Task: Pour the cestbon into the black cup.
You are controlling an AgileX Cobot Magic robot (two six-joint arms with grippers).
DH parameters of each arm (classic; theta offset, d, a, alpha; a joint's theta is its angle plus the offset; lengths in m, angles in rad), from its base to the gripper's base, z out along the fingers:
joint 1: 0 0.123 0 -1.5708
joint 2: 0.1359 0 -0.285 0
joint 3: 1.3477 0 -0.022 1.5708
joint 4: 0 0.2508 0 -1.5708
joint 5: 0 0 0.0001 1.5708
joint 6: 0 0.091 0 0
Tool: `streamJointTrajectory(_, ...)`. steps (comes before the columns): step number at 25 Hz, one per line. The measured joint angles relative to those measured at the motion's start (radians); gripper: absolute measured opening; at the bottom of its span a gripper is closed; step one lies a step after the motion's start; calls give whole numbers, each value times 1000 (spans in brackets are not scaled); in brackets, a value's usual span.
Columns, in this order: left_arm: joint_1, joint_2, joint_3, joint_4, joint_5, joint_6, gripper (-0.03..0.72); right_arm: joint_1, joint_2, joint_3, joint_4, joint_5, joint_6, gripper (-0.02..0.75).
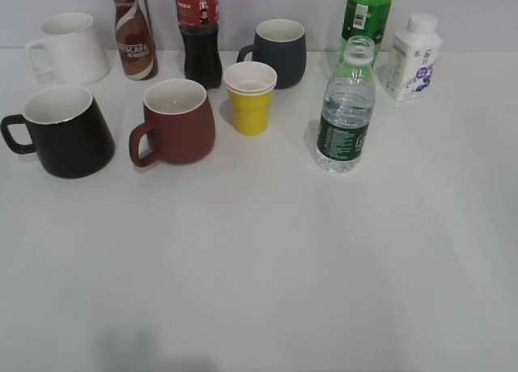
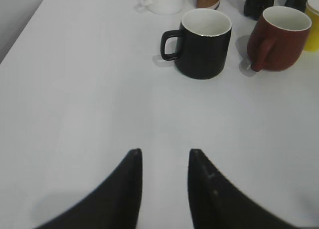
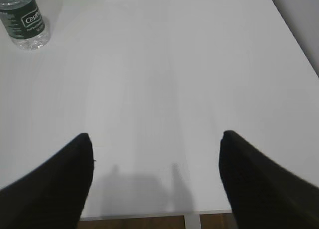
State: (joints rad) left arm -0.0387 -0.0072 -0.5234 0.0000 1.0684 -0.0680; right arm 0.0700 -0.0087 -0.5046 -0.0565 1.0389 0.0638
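Cestbon (image 1: 346,113) capless, upright, part full; black cup (image 1: 61,131) empty.

The exterior view slants down on the surface (image 1: 259,267) from the front; both wrist views look forward low over it, the left sharing its mugs, the right its water bottle.

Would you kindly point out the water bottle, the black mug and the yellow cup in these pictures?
water bottle (image 1: 343,136), exterior view, on its dark green label.
black mug (image 1: 71,141), exterior view, on its outer wall.
yellow cup (image 1: 250,109), exterior view, on its yellow side below the white rim.
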Motion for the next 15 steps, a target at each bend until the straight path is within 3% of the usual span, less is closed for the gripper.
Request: streamJointTrajectory(15, 0, 0, 0, 0, 0, 0, 241, 0, 0, 0, 0, 0, 0, 588)
